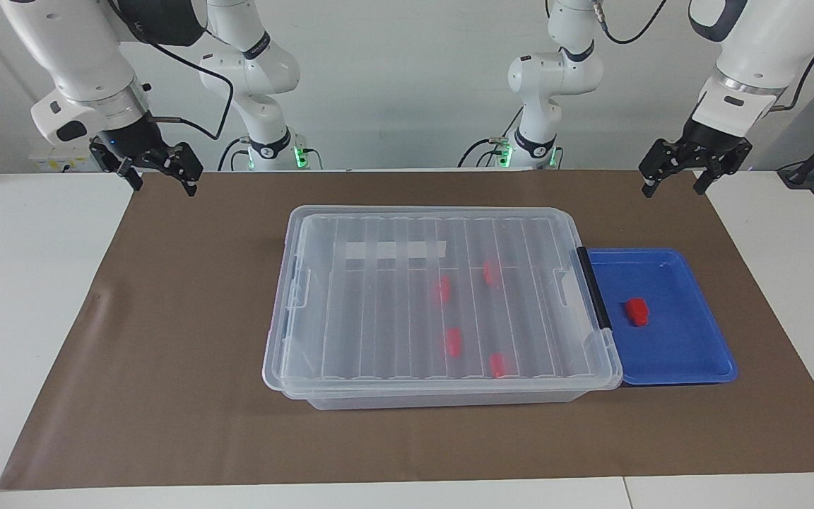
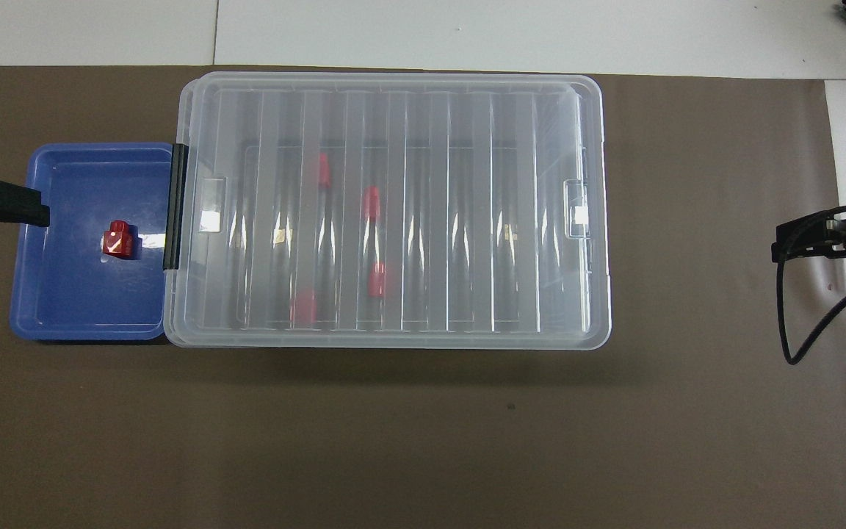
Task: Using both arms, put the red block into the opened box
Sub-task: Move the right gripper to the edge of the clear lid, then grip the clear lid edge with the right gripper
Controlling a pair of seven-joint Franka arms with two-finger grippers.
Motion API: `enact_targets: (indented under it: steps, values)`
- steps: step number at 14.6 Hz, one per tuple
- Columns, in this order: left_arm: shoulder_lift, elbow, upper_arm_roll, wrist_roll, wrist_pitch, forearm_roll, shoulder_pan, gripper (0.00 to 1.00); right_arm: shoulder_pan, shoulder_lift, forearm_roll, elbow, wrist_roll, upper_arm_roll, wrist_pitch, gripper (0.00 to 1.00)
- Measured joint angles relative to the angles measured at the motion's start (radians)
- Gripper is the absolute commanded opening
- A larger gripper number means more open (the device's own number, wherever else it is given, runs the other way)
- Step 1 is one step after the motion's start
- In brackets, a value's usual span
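We are holding both claws up and waiting, fingers spread wide and holding nothing: the left gripper over the blue tray's outer rim at our left arm's end, the right gripper over the mat's edge at the right arm's end.

Below and inward of the left gripper, the small bright red stepped plastic block is lying alone in the flat blue plastic tray. Touching the tray, between our two claws, the large shallow clear plastic box is sitting with its ribbed transparent lid on and its black clip handle against the tray. Four more red blocks are showing through the lid.

We are judging the lid the main risk: carrying the block over before the box is opened would leave it stranded on top. Lifting one end alone could drag the box into the tray, since they touch.

There is bare mat beneath the right claw, giving open room to descend; the tray's raised rim is crowding the block only slightly.
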Motion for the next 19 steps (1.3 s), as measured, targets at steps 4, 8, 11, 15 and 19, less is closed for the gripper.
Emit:
enact_targets:
  steps: [4, 8, 11, 15, 19]
  values:
    - [0.000, 0.000, 0.000, 0.000, 0.000, 0.000, 0.000, 1.00, 0.000, 0.000, 0.000, -0.001, 0.007, 0.000, 0.000, 1.00]
    - [0.000, 0.000, 0.000, -0.002, 0.000, 0.000, 0.000, 1.00, 0.003, -0.001, 0.016, -0.027, 0.007, 0.005, 0.096, 1.00]
    - [0.000, 0.000, 0.000, -0.016, 0.000, -0.001, 0.000, 1.00, 0.032, 0.006, 0.040, -0.118, 0.007, 0.012, 0.297, 1.00]
    - [0.000, 0.000, 0.000, -0.019, 0.000, -0.002, 0.000, 1.00, 0.112, 0.082, 0.056, -0.162, 0.020, 0.020, 0.465, 1.00]
    - [0.000, 0.000, 0.000, -0.020, 0.000, -0.002, 0.000, 1.00, 0.155, 0.169, 0.140, -0.164, 0.048, 0.021, 0.568, 1.00]
